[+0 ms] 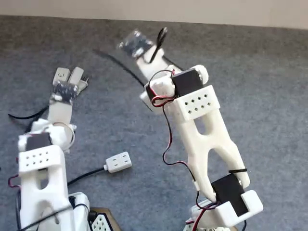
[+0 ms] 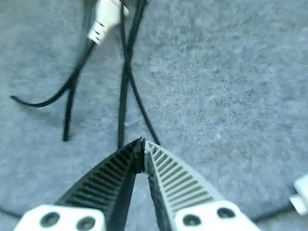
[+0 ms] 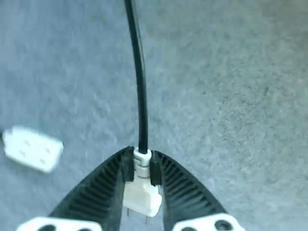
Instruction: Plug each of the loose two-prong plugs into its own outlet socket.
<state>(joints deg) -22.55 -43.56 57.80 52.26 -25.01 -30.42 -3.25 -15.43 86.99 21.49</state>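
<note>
The white 2-prong plug (image 3: 141,195) sits clamped between the fingers of the right gripper (image 3: 141,156), which are closed against its narrow neck. Its 2 prongs point back toward the wrist, and its black cord (image 3: 139,86) runs straight out past the fingertips, away over the grey carpet (image 3: 231,96). Off to one side in the right wrist view, well apart from the held plug, a white outlet socket (image 3: 32,149) lies flat on the carpet with its slots facing up.

From the high view, the right gripper (image 1: 137,45) is held up over the far part of the carpet, with a stretch of black cord (image 1: 161,37) rising beside it.

The left gripper (image 2: 143,143) has its 2 fingertips pressed together with nothing between them. Its tips hang above several black leads (image 2: 126,72) that cross on the carpet. A second white plug (image 2: 103,21) lies farther out, at the end of 1 of those leads. In the high view the left gripper (image 1: 65,91) is low on the near-left side, and 3 small white cord ends (image 1: 67,75) lie just past it; I cannot tell which of them is plug and which is socket.

Between the 2 arms, a white socket block (image 1: 118,162) rests on the carpet on its own black lead.
</note>
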